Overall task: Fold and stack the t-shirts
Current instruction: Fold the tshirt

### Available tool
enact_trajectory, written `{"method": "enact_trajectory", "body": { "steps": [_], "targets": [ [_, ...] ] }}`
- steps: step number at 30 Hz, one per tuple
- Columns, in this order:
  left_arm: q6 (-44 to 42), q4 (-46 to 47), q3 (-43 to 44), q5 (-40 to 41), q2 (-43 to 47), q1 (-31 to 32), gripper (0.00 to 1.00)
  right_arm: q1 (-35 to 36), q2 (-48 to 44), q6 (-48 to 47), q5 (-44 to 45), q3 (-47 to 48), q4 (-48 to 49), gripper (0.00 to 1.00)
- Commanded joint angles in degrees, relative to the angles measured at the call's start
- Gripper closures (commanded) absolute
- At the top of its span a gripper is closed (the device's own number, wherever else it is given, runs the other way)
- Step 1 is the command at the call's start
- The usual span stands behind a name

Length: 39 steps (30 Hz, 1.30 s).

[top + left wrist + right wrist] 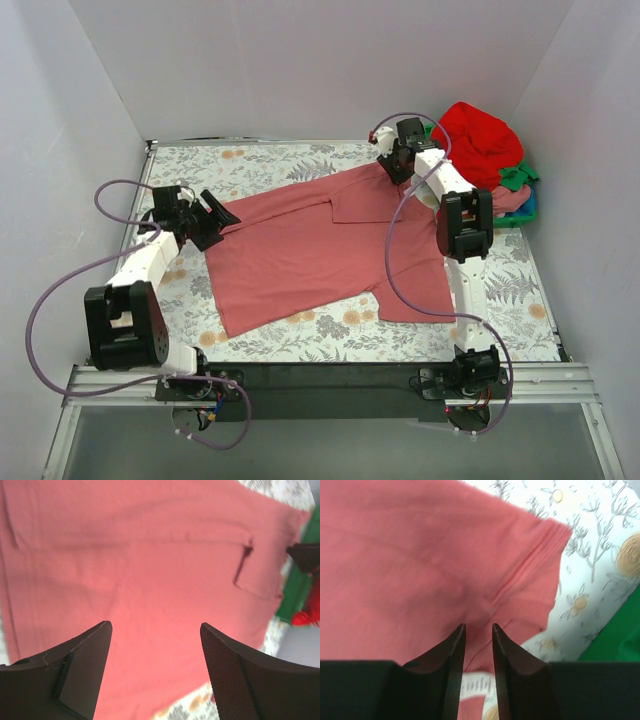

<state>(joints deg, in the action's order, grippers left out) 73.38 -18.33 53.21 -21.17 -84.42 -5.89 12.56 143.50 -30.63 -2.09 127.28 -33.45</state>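
Note:
The dusty rose-pink t-shirt lies spread out on the floral cloth, one sleeve at the far right and its hem toward the left. My left gripper is open and empty, just above the shirt's left edge; the left wrist view shows the shirt under the wide-apart jaws. My right gripper is at the far sleeve. In the right wrist view its jaws stand narrowly apart, just above puckered shirt cloth near the sleeve seam. A bright red shirt lies heaped on green and pink ones at the back right.
The heap sits in a basket against the right wall. White walls close in the left, back and right. The floral tablecloth shows bare round the shirt, widest at the near right and far left.

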Motion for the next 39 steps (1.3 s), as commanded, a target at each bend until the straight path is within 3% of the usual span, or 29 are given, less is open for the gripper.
{"method": "enact_trajectory", "body": {
  "steps": [1,8,11,15,22,30,39],
  "targets": [
    [0.97,-1.80,-3.63,-8.44,7.51,0.09,0.29,0.54,-10.86,-0.48,-4.76,-5.02,2.25,0.64],
    [1.93,-9.17,-7.24,-9.33,17.44,4.65,0.29,1.15,-25.87,0.75,-12.57,-17.23,1.55,0.60],
    [4.04,-12.94,-8.64,-6.18,19.82,10.27,0.29,1.33,-32.20,0.66,-19.78,-24.87,0.06,0.58],
    [10.36,-14.54,-13.21,-1.96,24.29,18.52,0.30,1.24,-41.53,-1.09,-27.96,-37.26,-0.47,0.58],
    [19.25,-16.56,-19.02,2.45,30.90,25.22,0.32,1.33,-58.40,-5.39,-35.34,-56.43,-0.04,0.57],
    [23.99,-19.55,-21.39,5.34,29.84,27.77,0.32,-0.42,-66.16,-6.81,-41.49,-70.93,4.88,0.54],
    [29.27,-22.63,-22.98,8.25,29.76,28.21,0.32,-1.22,-65.72,-7.69,-43.61,-72.97,5.42,0.54]
  ]
}}
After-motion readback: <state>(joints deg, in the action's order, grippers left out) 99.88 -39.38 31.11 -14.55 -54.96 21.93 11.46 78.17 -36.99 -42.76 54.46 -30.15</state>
